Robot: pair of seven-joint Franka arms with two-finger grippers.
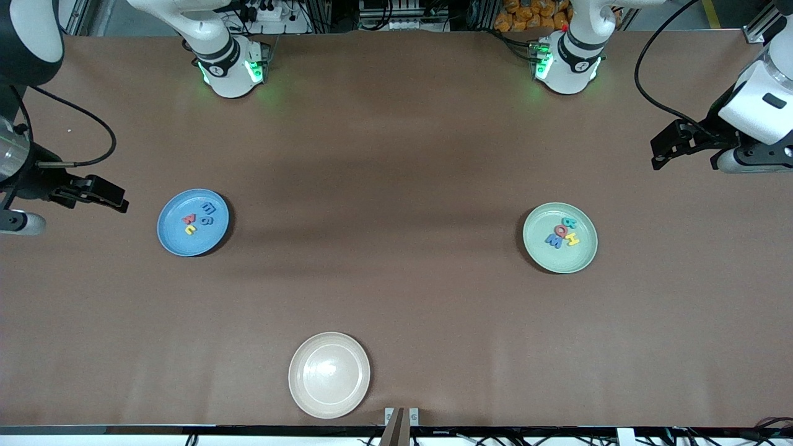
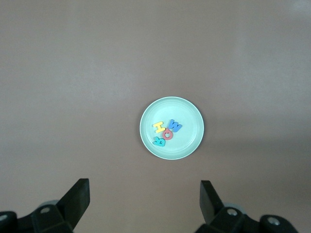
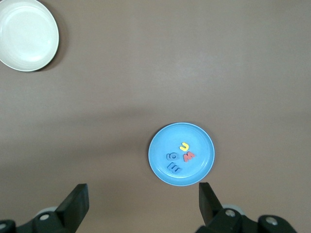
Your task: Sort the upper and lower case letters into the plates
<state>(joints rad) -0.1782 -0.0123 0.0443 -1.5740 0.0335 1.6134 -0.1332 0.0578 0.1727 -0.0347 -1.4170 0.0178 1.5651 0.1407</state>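
The blue plate (image 1: 192, 222) lies toward the right arm's end of the table and holds four small letters (image 1: 199, 217): two blue ones side by side, a red one and a yellow one beside them, all close together and slightly off the plate's middle. The green plate (image 1: 560, 238) lies toward the left arm's end and holds four more letters (image 1: 562, 232): a teal one, a red ring-shaped one, a blue one and a yellow one, bunched so that they touch or nearly touch. A cream plate (image 1: 329, 375) sits nearer the front camera, between the two, with nothing in it.

The right gripper (image 1: 93, 192) hangs in the air near the table's edge at its own end, well apart from the blue plate, with its fingers (image 3: 77, 201) spread wide and nothing between them. The left gripper (image 1: 675, 144) hangs over the table top at its end, well apart from the green plate, its fingers (image 2: 80, 194) likewise spread and empty. In each wrist view the plate lies between the two fingers' lines, far below them.
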